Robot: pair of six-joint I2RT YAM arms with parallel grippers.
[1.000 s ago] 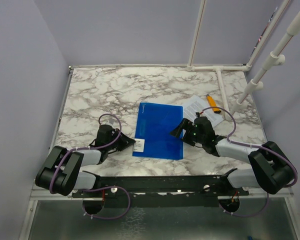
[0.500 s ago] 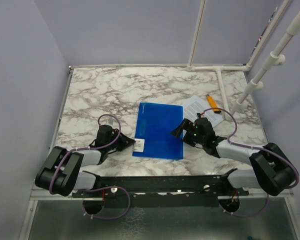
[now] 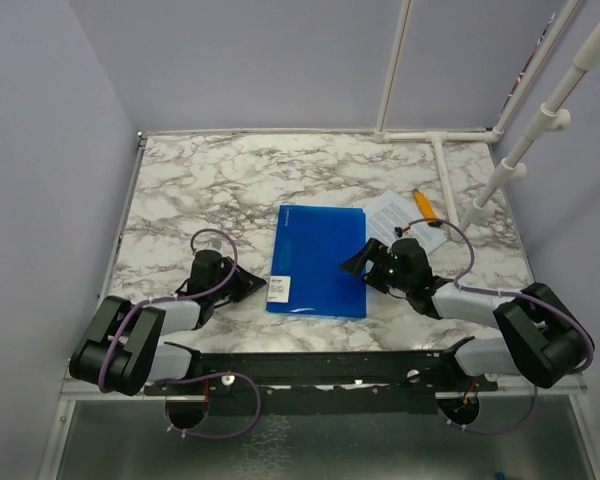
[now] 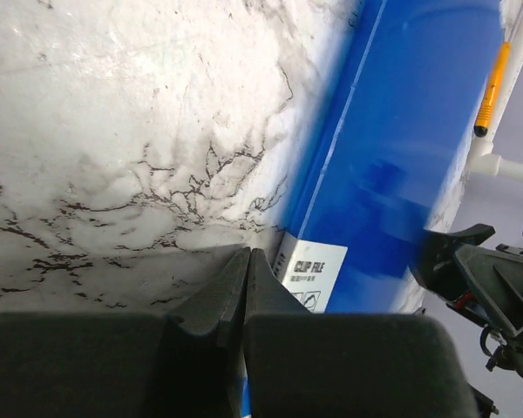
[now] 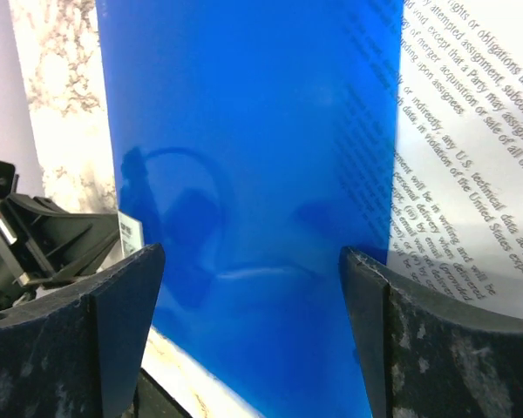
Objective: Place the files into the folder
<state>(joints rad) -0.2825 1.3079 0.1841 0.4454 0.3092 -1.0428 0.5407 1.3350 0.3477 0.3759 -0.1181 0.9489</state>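
The blue folder (image 3: 318, 260) lies shut and flat in the middle of the table, its white label (image 3: 278, 290) at the near left corner. The files (image 3: 400, 218), white sheets with black text, lie at its right edge, partly under the cover. My left gripper (image 3: 261, 285) is shut, low on the table, with its tips (image 4: 248, 254) beside the label (image 4: 312, 274) at the folder's (image 4: 401, 148) left edge. My right gripper (image 3: 358, 262) is open over the folder's right side. In the right wrist view its fingers (image 5: 113, 331) straddle the blue cover (image 5: 244, 131), with the sheets (image 5: 471, 157) at the right.
An orange pen (image 3: 423, 205) lies just beyond the files, also in the left wrist view (image 4: 491, 91). White pipes (image 3: 450, 185) stand at the back right. The table's back edge meets the lilac walls.
My left gripper has drawn back a little to the left from the folder's corner. The folder, the files and the right arm have hardly moved.
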